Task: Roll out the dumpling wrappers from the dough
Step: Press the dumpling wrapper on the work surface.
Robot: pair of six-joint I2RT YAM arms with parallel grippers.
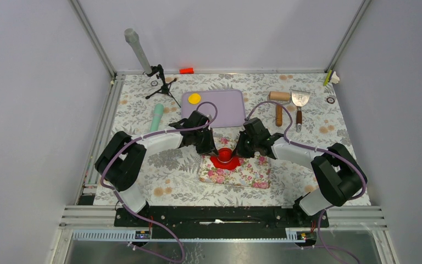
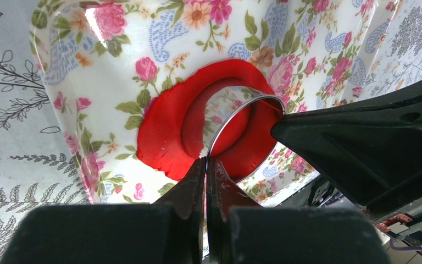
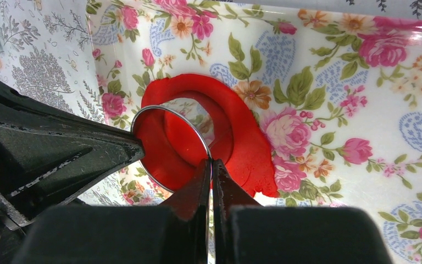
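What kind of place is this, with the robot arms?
Probably a robot lab booth set up as a pretend kitchen: plain grey walls, a wooden dough roller, and a flat sheet of red modelling clay under a shiny metal ring cutter.

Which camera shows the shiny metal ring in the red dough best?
The left wrist view. The metal ring sits big in the middle, its shiny wall and rim clear, standing in the red dough. The right wrist view shows it close too, mostly its thin rim. The top view shows it tiny.
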